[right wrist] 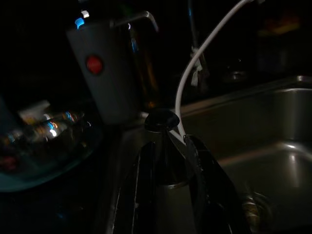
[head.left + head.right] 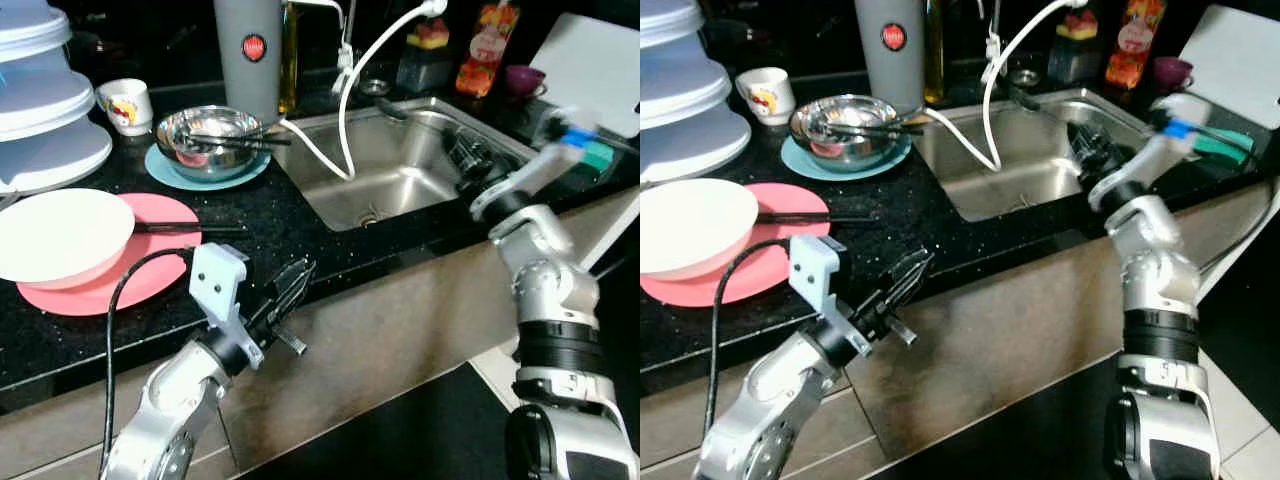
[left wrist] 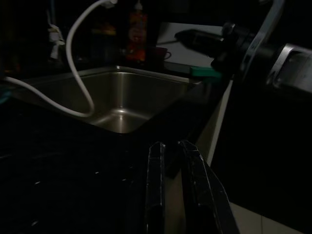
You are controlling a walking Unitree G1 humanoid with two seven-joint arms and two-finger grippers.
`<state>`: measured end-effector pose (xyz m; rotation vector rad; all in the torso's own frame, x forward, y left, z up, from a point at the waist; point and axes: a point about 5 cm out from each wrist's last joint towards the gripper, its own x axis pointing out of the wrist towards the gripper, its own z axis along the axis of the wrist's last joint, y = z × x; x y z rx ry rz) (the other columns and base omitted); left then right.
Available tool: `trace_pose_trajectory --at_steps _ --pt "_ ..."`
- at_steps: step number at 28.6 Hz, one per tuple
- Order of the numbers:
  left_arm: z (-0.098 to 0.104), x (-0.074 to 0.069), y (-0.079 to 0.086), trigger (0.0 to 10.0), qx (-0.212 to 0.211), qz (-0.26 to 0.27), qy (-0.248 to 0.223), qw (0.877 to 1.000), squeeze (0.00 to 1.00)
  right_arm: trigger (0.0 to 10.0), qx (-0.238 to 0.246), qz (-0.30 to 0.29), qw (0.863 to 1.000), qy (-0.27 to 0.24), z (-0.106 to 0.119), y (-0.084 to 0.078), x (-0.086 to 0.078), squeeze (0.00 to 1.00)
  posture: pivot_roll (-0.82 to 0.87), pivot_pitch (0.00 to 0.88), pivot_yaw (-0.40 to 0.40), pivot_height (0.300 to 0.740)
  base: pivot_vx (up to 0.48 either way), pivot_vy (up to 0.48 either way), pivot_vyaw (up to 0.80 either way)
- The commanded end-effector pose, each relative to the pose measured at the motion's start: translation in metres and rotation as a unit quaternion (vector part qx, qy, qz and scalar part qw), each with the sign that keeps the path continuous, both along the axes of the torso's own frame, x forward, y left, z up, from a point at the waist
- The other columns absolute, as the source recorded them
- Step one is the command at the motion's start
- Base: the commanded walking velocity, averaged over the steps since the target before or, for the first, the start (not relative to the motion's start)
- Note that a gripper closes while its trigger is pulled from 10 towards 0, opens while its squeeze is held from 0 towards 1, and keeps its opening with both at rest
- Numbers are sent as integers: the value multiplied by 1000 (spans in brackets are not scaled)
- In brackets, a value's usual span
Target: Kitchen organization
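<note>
My right gripper (image 2: pixel 466 158) reaches over the steel sink (image 2: pixel 400 190) at its right side. It is shut on a long utensil with a black end (image 1: pixel 163 146), held between the fingers. My left gripper (image 2: pixel 296 283) hangs in front of the black counter's front edge, left of the sink, its fingers (image 3: pixel 156 185) close together with nothing between them. On the counter a steel bowl (image 2: pixel 208 138) with black chopsticks across it sits on a blue plate (image 2: pixel 165 170). A white bowl (image 2: pixel 60 235) rests on a pink plate (image 2: pixel 150 270), with chopsticks (image 2: pixel 190 228) beside it.
A white hose (image 2: pixel 345 100) loops down into the sink. A grey canister with a red dot (image 2: pixel 248 50), a mug (image 2: pixel 127 105) and stacked white containers (image 2: pixel 40 100) stand at the back left. Bottles, a purple cup (image 2: pixel 522 78) and a white board (image 2: pixel 595 70) stand behind the sink.
</note>
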<state>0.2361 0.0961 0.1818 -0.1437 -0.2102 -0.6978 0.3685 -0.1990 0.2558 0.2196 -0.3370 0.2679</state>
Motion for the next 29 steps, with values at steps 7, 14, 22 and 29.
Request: trace_pose_trajectory --at_steps 7,14,22,29 --pt "3 1 -1 10000 1 5 -4 1000 0 10000 -145 -82 985 41 -10 23 18 0 144 0 -16 740 0 0 0" --pt "2 0 -2 10000 -1 6 -2 1000 0 10000 -206 -124 969 51 -13 26 25 1000 146 0 -22 740 0 0 0" --pt "2 0 -2 10000 -1 8 -2 1000 0 10000 82 -29 994 -66 24 31 9 0 140 0 -20 740 0 0 0" --pt "2 2 0 10000 1 16 -3 1000 0 10000 85 108 987 -88 23 50 -8 0 139 0 -16 740 0 0 0"
